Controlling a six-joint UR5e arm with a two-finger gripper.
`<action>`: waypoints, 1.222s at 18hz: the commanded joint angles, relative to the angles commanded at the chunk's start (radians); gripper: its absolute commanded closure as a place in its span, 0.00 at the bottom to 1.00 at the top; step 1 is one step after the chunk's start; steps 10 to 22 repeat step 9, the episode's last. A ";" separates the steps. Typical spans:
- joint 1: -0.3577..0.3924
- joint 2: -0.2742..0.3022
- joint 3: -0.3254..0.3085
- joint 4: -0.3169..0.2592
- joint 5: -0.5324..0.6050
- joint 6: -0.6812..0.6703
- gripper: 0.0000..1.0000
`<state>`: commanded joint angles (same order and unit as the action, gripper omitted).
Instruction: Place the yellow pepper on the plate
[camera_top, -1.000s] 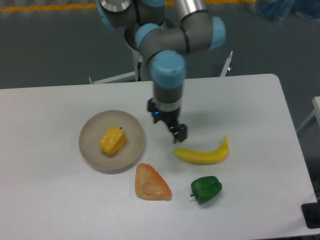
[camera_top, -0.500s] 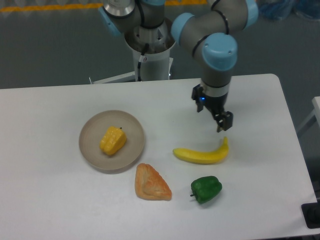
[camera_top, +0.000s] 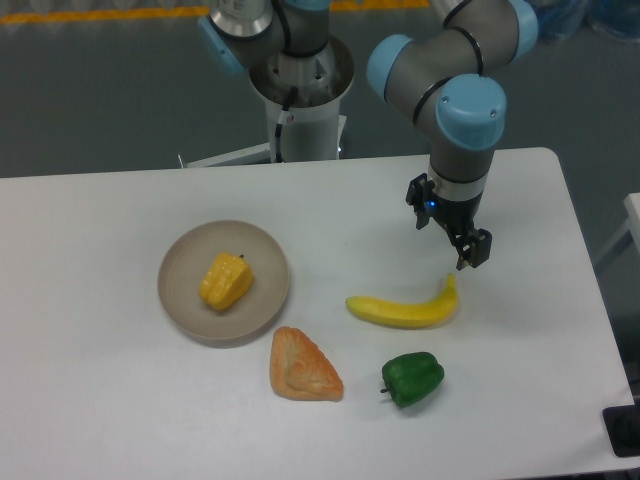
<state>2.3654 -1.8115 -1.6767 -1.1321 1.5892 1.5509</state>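
The yellow pepper (camera_top: 225, 281) lies on the plate (camera_top: 186, 306), a little left of the dish's middle, with its dark stem tip pointing up and to the right. The plate sits on the left half of the white desk (camera_top: 100, 400). The claw (camera_top: 472, 252) hangs over the right half of the desk, well apart from pepper and plate, just above the raised right tip of the banana (camera_top: 404, 309). It holds nothing; its fingers stand wide open. Below the plate's right edge lies an orange triangular wedge (camera_top: 303, 366), and a green bell pepper (camera_top: 412, 378) rests beneath the banana.
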 joint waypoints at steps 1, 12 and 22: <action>-0.002 -0.006 0.015 -0.003 0.002 0.000 0.00; -0.009 -0.022 0.046 -0.018 0.003 0.000 0.00; -0.009 -0.022 0.046 -0.018 0.003 0.000 0.00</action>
